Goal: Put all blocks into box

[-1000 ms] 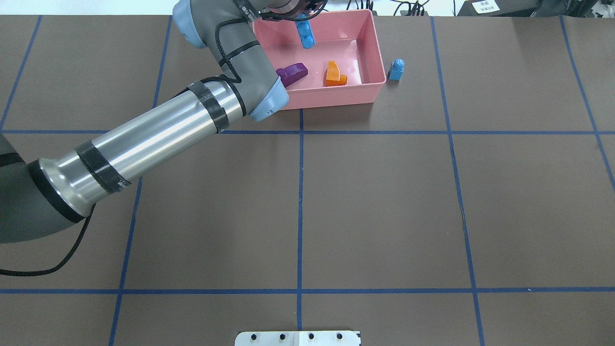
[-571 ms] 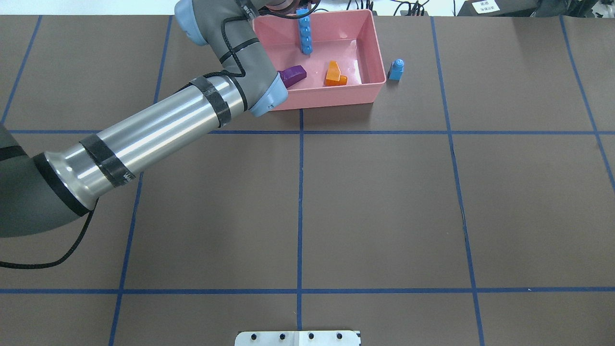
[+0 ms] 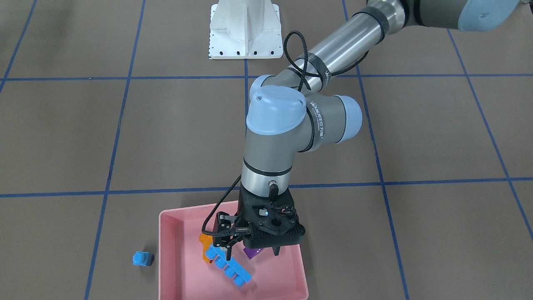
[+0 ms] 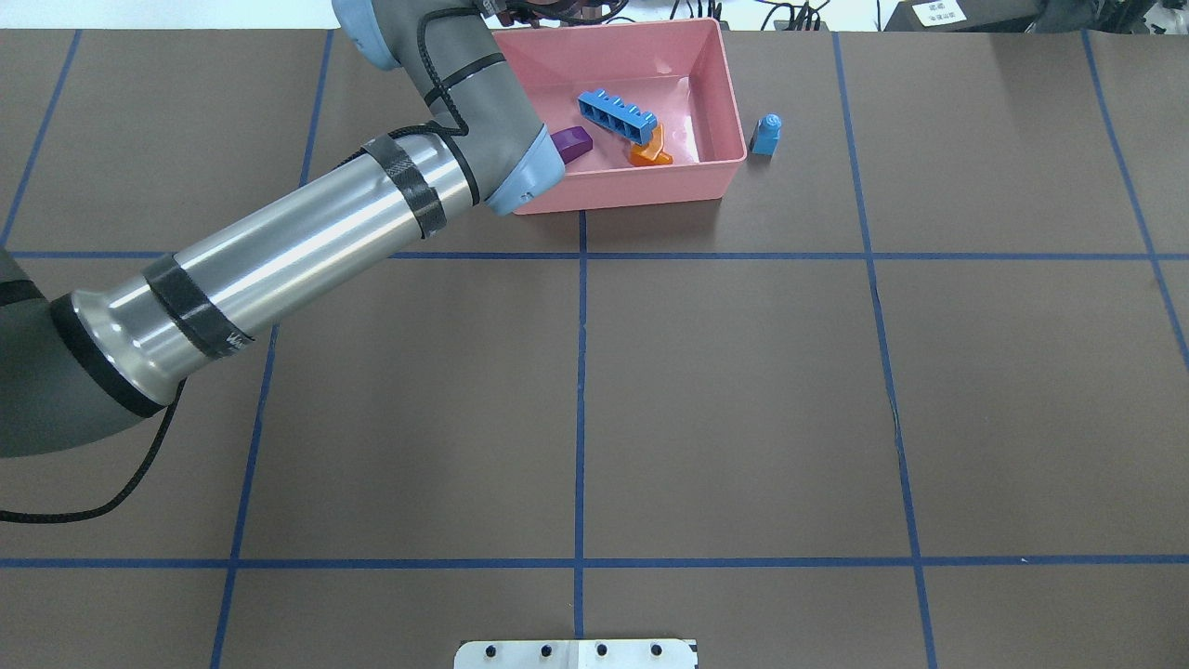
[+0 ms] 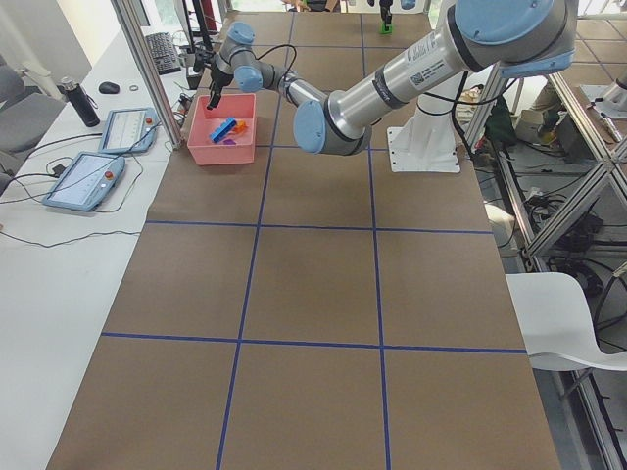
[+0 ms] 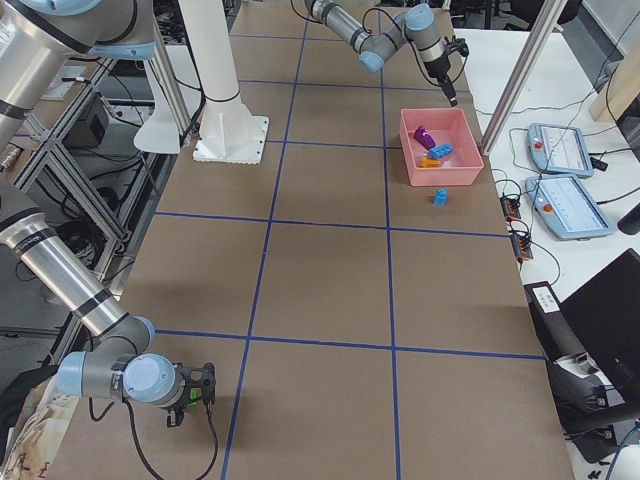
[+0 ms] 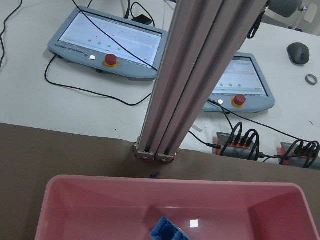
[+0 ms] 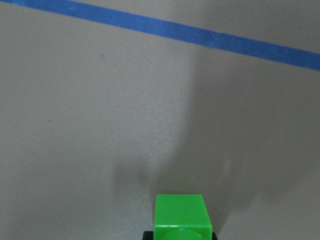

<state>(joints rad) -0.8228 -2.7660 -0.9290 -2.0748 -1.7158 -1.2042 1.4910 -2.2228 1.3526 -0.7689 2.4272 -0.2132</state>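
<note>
Lying tilted in the pink box (image 4: 706, 65), the long light blue block (image 4: 617, 114) leans on the orange block (image 4: 653, 151), with the purple block (image 4: 572, 142) beside them and the small light blue block (image 4: 766, 135) on the table (image 4: 743, 372) just outside the box wall. You'll see the left gripper (image 3: 252, 250) hanging over the box, jaws apart and empty. The green block (image 8: 180, 216) shows at the bottom of the right wrist view; the right gripper (image 6: 205, 385) is clamped on it.

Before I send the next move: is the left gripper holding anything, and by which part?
Nothing. The left gripper is open above the box; the long blue block lies loose inside it.
</note>
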